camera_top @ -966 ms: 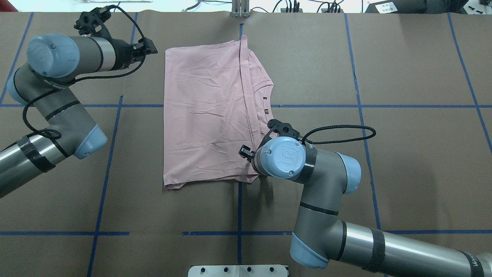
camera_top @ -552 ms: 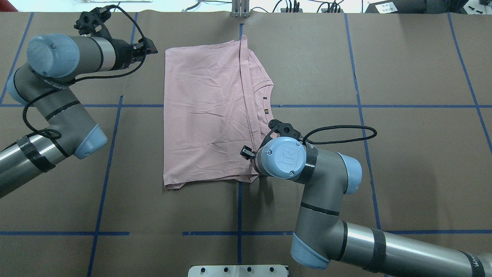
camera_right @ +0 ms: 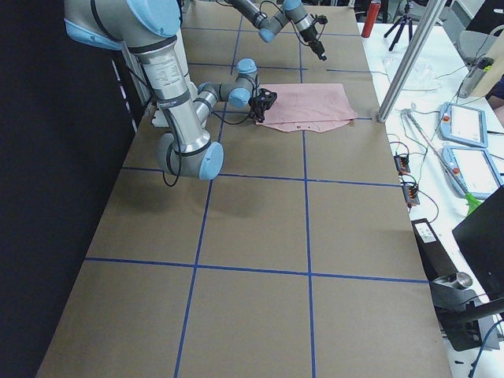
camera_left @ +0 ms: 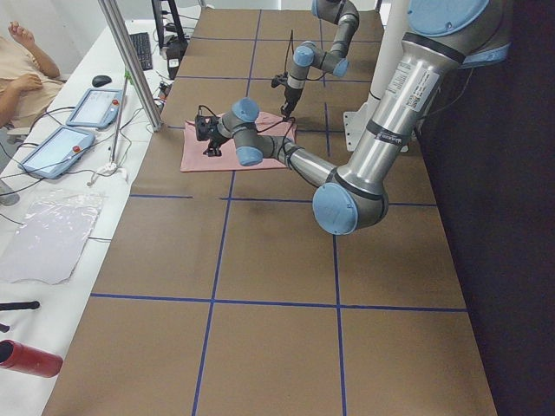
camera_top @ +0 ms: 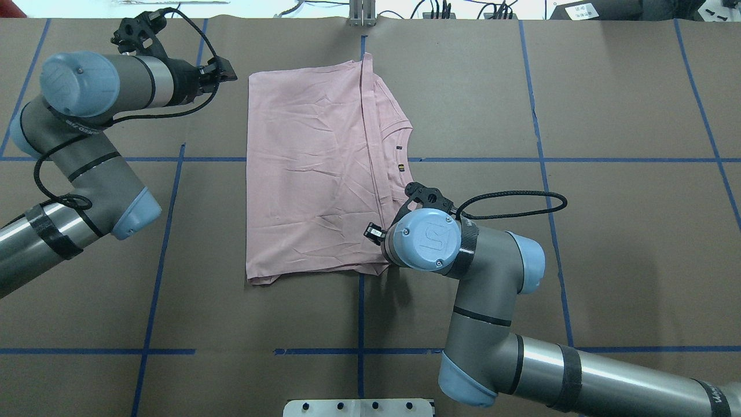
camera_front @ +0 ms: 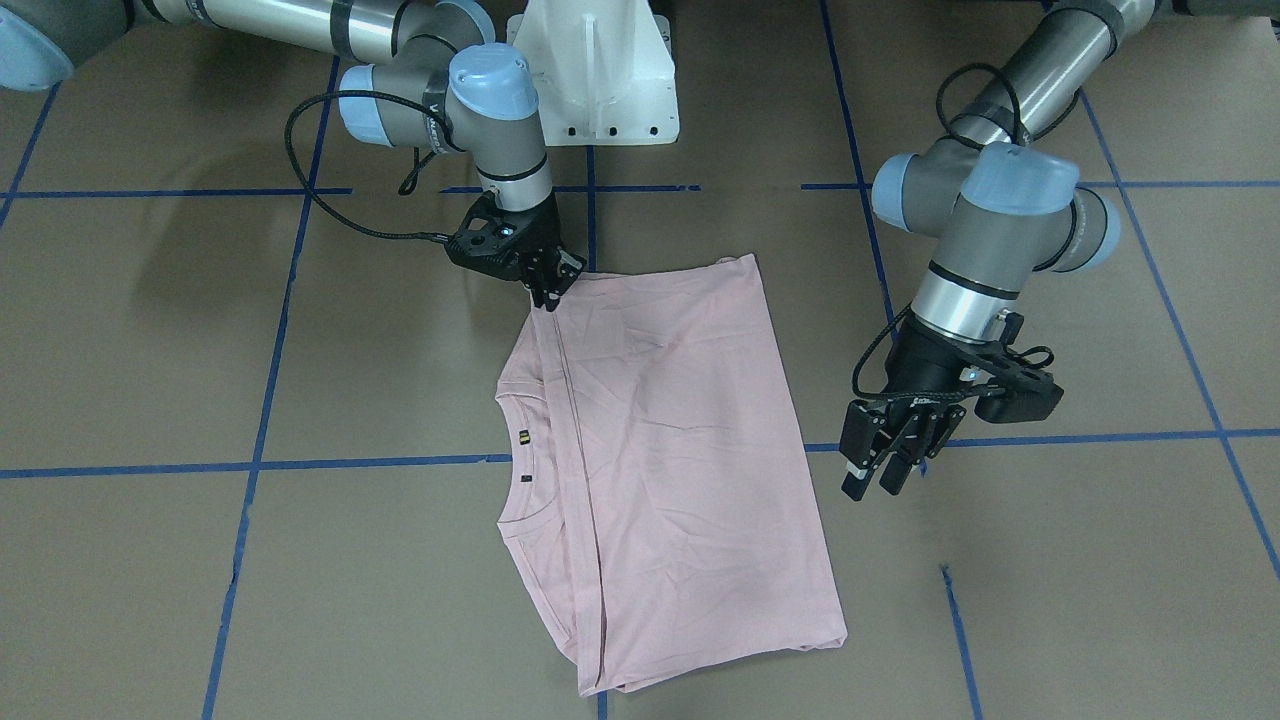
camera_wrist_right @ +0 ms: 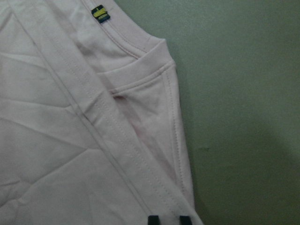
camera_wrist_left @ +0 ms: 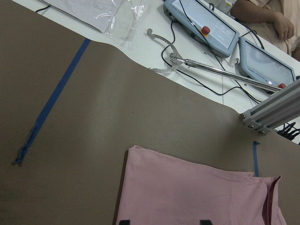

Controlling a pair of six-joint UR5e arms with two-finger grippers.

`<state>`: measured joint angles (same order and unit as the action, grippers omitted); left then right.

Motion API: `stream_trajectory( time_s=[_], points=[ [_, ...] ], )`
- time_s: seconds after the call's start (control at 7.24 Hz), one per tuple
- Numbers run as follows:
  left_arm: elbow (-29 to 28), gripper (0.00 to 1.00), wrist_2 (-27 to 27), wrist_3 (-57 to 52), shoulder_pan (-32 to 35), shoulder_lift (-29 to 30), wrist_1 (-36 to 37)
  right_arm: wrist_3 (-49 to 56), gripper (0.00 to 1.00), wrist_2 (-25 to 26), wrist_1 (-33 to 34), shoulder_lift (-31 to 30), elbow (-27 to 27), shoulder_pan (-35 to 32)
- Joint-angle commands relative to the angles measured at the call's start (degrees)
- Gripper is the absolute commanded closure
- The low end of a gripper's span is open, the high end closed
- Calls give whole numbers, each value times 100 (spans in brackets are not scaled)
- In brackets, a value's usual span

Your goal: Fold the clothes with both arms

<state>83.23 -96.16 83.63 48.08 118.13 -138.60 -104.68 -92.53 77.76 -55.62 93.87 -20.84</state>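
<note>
Change: right hand (camera_front: 550,288) has crept slightly toward the robot at the near corner of the T-shirt (camera_top: 312,174). The shirt and the left hand (camera_front: 880,468) are unmoved.
Right hand: fingers nearly together over the folded shoulder; whether cloth is pinched cannot be told.
Left hand: part open, empty, near the far hem corner.
Reading: shirt lies partly folded mid-table; further folds probably pending.
Brown-papered surface (camera_top: 608,243), blue tape grid.
Room: side bench, two tablets (camera_right: 461,124), seated person (camera_left: 22,74).

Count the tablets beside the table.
2: one tablet lies past the table's far edge, the second right beside it. Others may sit out of view.
</note>
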Motion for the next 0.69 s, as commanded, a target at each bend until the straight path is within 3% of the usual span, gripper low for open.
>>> stream_trajectory(
  time_s=[0.0,0.55],
  points=[
    [0,39,0,13,9,0,0,0,41,7,115,59,-9,1],
    [-9,39,0,57,0,-9,0,-9,39,-2,362,95,-27,-17]
  ],
)
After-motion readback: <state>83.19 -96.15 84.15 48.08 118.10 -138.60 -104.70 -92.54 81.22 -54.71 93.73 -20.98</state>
